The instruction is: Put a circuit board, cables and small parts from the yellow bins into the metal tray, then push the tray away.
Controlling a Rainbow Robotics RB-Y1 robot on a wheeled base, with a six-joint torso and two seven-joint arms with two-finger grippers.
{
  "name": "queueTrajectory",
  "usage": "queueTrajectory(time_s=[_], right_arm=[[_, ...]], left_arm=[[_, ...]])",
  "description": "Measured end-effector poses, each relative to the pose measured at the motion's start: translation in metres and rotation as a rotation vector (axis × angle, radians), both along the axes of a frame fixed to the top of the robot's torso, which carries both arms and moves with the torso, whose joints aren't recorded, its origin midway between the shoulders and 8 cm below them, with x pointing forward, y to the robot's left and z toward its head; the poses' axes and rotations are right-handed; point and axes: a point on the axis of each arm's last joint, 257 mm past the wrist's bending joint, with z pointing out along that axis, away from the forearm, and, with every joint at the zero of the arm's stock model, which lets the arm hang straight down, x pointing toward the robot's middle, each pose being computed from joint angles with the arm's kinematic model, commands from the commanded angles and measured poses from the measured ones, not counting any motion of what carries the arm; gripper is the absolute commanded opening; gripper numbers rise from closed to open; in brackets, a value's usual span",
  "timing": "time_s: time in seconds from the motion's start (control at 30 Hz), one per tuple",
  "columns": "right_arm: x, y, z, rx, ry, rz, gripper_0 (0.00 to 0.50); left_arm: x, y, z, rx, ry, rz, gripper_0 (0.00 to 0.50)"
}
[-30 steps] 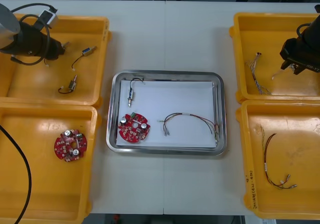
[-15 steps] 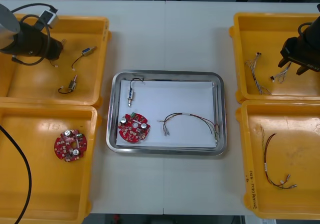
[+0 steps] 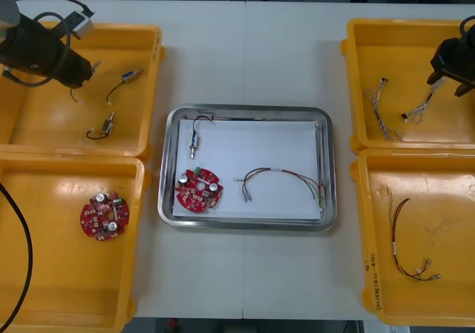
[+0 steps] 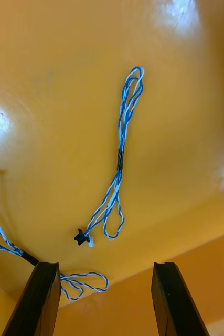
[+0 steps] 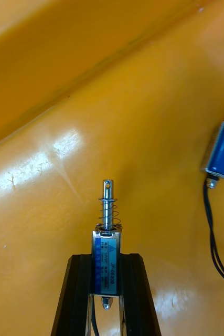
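L pincer (image 5: 106, 261) tight on small metal part (image 5: 107, 244)

Light table (image 3: 286, 58) (seam down middle)

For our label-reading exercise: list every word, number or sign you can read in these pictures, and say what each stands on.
"JF-0530B", as best it reads: blue label on the small metal part clamped in the left pincer.
Finer print on that label: too small to read.
Dark handwriting on the near right yellow bin, along its rim: too small to read.
No text by the right pincer, open over the blue and white cables.
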Motion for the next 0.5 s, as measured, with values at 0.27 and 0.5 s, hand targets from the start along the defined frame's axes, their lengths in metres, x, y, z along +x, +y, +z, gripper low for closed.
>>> queueTrajectory(time_s=[0.27, 0.5], right_arm=[[0.021, -0.016, 0.022, -0.046, -0.099, -0.024, 0.5], [0.034, -0.024, 0.007, -0.017, -0.092, -0.068, 0.5]], left_arm=[[-0.013, -0.015, 0.029, 0.036, 0.031, -0.035, 0.0], [-0.027, -0.026, 0.053, -0.005, 0.05, 0.05, 0.001]])
